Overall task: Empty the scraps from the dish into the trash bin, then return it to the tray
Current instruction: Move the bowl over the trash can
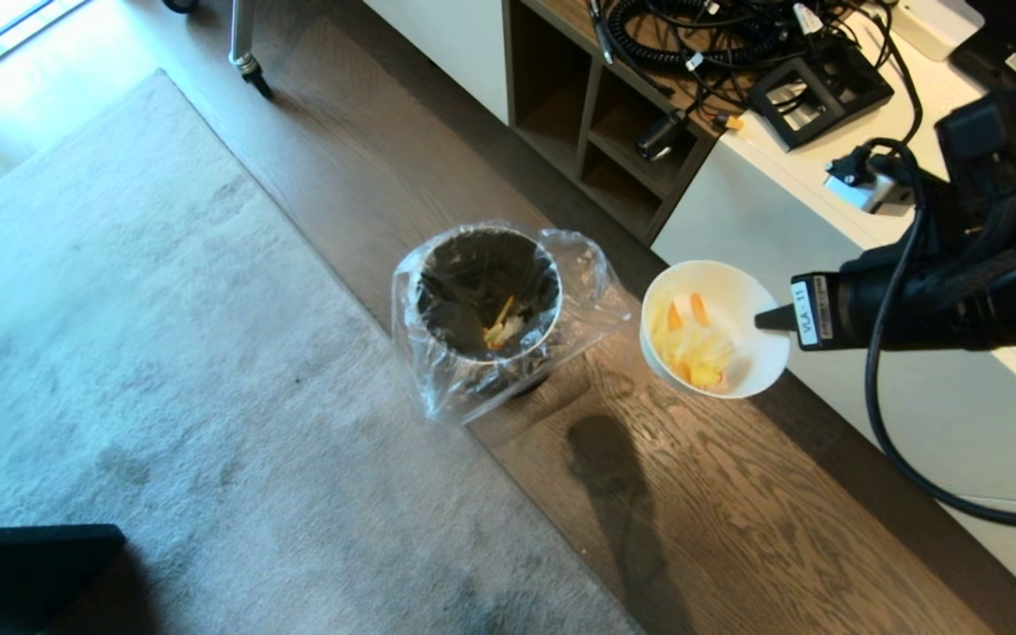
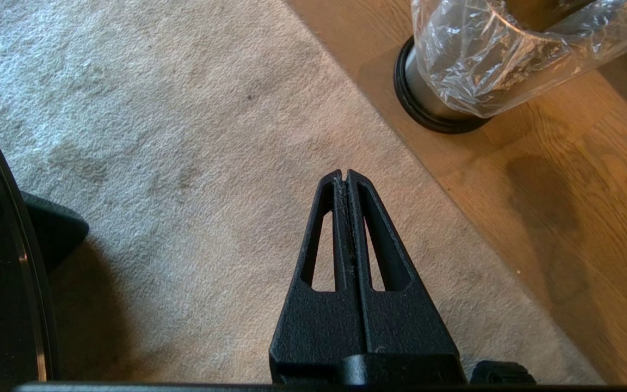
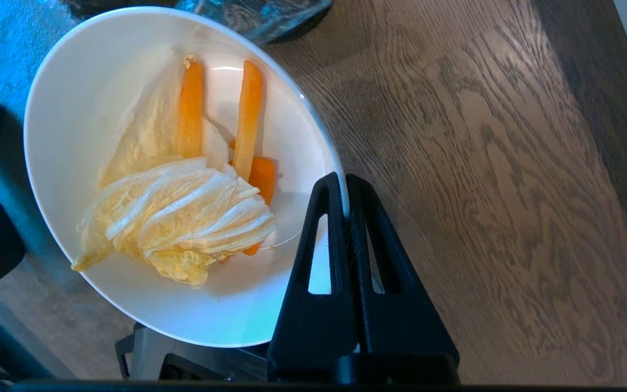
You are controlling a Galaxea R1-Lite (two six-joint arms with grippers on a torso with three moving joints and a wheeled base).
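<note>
- Dish [image 1: 742, 304] rim is pinched between the fingers of my right gripper [image 1: 764, 319], held in the air over the wood floor [image 1: 737, 511], just beside the bin [image 1: 486, 295] and not yet above it.
- Scraps [image 3: 183, 196], pale leaf and orange strips, lie heaped in the dish; a few bits already show inside the bin.
- Bin stands at the rug's [image 1: 164, 353] edge, its clear liner [image 1: 583, 282] flared out toward the dish.
- Next I judge: bring the dish over the bin's mouth first, then tip the far rim low so nothing lands on the liner's skirt.
- The rim grip looks thin, maybe liable to slip, so tilt slowly.
- Left gripper [image 2: 344, 175] hangs clenched and empty over the rug.
- Tray is out of sight.
</note>
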